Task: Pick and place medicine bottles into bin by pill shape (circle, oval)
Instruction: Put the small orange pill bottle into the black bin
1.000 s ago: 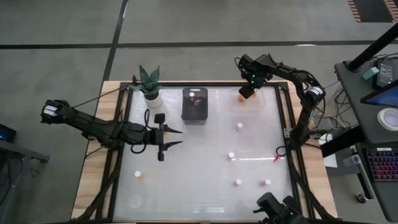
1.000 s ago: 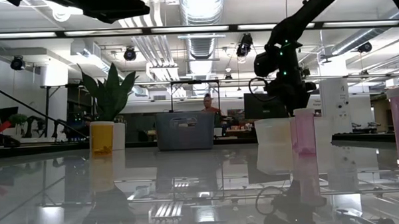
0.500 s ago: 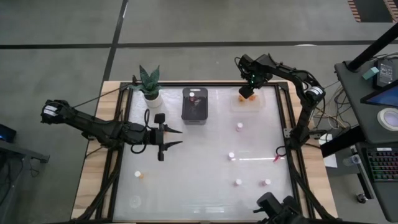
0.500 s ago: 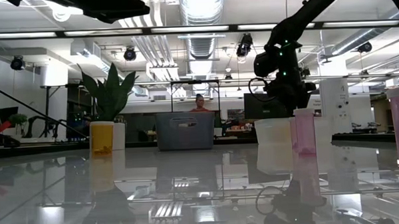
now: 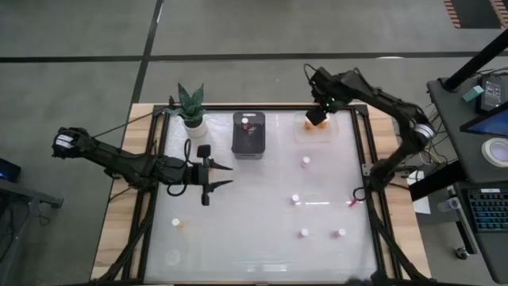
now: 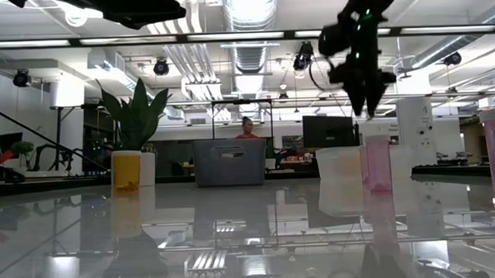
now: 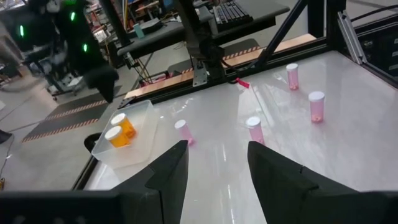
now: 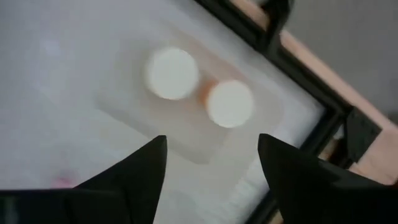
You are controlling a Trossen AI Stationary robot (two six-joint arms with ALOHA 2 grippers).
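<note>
Two orange medicine bottles (image 8: 199, 87) with white caps stand side by side, touching, in the clear bin (image 5: 316, 129) at the table's far right corner, and the right gripper (image 5: 325, 105) hangs above them with its fingers spread wide and nothing between them. A second ago this gripper sat low over the bin, level with the bottles in the low view; it now shows higher there (image 6: 362, 69), well clear of the bin's rim, and the right arm has swung outward. Judged from this, one placement is finished and the arm is withdrawing to fetch another bottle.

The left gripper (image 5: 216, 176) waits over the table's left half, fingers parted and empty, in the same pose as a second ago.

Four small pinkish bottles remain loose on the right half of the white table (image 5: 262, 222): one (image 5: 305, 162) nearest the clear bin, one (image 5: 295, 199) at mid-table, and two (image 5: 304, 233) (image 5: 341, 233) nearer the front edge. A further small bottle (image 5: 177, 223) stands alone at front left. The dark bin (image 5: 248, 137) sits at the far centre, just beside the potted plant (image 5: 190, 107). Most of the sorting appears still to be done.
</note>
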